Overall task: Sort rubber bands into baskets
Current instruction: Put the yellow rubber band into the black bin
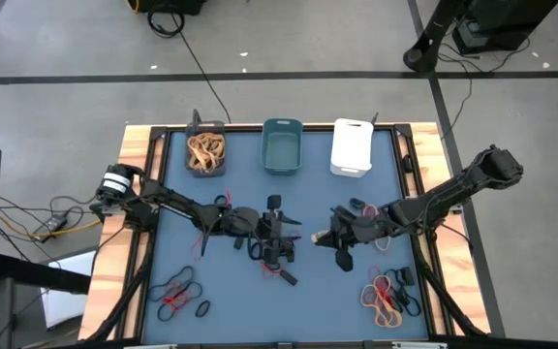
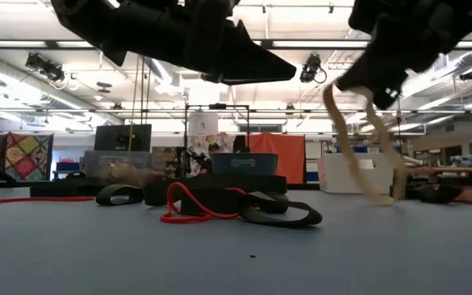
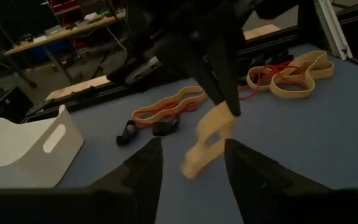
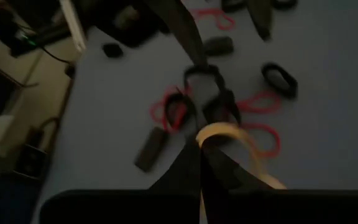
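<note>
Near the worktop's (image 1: 182, 242) centre, right end effector (image 1: 320, 236) is clamped on a tan rubber band (image 2: 367, 147); left end effector (image 1: 281, 233) gapes. Next: carry it toward eleven o'clock, into the dark grey basket (image 1: 223, 145) of tan bands.

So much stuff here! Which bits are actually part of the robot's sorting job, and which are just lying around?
Part of the job:
- tan rubber band, hanging from the shut right gripper
- loose rubber bands on the table
- dark grey basket, holding tan bands
- teal basket
- white basket
- left gripper, beside the right one

Just lying about:
- cables off the table's left edge
- equipment on the floor
</note>
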Controlling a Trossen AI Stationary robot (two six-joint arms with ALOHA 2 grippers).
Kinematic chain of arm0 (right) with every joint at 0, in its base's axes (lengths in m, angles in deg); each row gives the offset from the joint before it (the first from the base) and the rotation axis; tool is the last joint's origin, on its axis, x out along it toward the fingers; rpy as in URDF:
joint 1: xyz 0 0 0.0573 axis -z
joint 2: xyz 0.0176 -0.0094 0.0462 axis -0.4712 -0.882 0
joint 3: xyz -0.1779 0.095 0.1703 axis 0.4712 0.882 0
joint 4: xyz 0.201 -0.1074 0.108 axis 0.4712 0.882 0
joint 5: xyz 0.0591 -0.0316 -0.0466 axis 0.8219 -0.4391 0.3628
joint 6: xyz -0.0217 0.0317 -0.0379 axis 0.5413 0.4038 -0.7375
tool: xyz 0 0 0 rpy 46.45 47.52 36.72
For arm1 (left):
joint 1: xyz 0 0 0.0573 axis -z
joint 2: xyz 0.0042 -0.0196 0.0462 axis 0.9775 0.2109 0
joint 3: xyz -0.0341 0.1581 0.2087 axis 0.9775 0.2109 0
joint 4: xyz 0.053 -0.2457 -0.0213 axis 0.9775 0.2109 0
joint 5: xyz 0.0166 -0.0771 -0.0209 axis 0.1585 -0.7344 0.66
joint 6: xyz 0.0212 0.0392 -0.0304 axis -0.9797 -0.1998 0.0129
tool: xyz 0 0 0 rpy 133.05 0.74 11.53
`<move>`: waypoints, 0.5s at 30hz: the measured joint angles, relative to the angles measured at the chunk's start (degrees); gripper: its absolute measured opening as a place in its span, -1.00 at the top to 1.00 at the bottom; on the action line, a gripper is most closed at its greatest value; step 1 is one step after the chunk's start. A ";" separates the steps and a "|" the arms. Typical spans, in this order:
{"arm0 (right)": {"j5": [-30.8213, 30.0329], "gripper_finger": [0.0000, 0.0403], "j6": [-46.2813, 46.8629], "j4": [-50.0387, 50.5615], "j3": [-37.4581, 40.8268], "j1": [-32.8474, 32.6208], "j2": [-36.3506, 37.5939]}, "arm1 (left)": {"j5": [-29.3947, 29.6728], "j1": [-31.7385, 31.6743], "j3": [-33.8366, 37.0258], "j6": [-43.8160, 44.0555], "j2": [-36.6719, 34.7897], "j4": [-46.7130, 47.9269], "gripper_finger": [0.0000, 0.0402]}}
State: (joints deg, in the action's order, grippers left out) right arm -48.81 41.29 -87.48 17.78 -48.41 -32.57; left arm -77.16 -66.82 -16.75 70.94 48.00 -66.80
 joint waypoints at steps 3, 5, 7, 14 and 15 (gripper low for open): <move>2.36 0.98 -1.72 -2.62 0.00 1.07 0.00 | 0.00 0.00 0.00 -0.02 0.00 -0.38 -0.02; 3.72 0.98 -2.80 -4.55 0.00 1.78 0.00 | 0.00 0.00 0.00 -0.01 0.00 -1.18 -0.10; 4.58 0.98 -3.71 -6.32 -0.02 2.51 0.00 | 0.02 0.00 0.00 -0.02 0.00 -2.00 -0.16; 6.73 0.98 -7.05 -11.53 -0.04 5.15 0.00 | -0.06 0.00 0.00 0.06 1.08 -5.88 -0.22; 6.75 0.98 -7.50 -11.82 -0.07 5.47 0.00 | -0.17 0.00 -0.02 0.07 1.55 -6.58 -0.21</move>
State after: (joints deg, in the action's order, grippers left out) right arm -42.06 33.79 -99.30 17.71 -42.94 -32.57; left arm -77.32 -66.82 -16.78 71.01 49.55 -73.39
